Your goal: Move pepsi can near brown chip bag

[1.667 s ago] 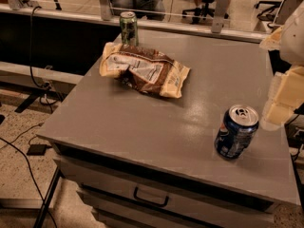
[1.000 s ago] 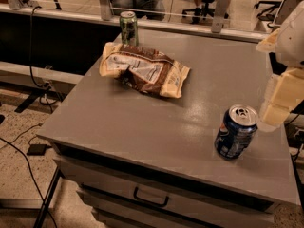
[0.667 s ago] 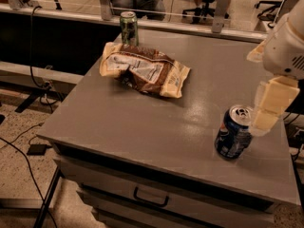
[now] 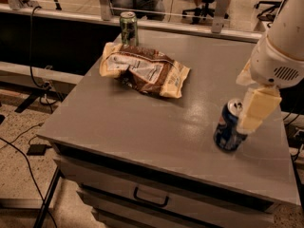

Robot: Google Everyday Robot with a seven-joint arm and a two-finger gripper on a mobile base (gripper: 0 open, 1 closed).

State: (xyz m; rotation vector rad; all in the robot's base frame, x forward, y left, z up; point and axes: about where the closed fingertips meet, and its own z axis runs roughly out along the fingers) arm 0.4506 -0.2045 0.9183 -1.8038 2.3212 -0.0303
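- gripper [image 4: 250, 115] well right of the chip bag [image 4: 145, 70], overlapping the pepsi can [image 4: 227, 128]; grip can't tell
- green can [image 4: 128, 27] just behind the chip bag

The right side of the pepsi can [image 4: 226, 128] is covered by the gripper [image 4: 251, 115], hung just beside it over the worktop's [image 4: 142, 122] right part; the arm [image 4: 285, 46] is cut off at the corner.

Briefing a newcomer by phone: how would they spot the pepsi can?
On the grey table, look to the near right, away from the brown chip bag. The pepsi can stands there, with the gripper against its right side. It is dark blue; the green can stands at the far edge.
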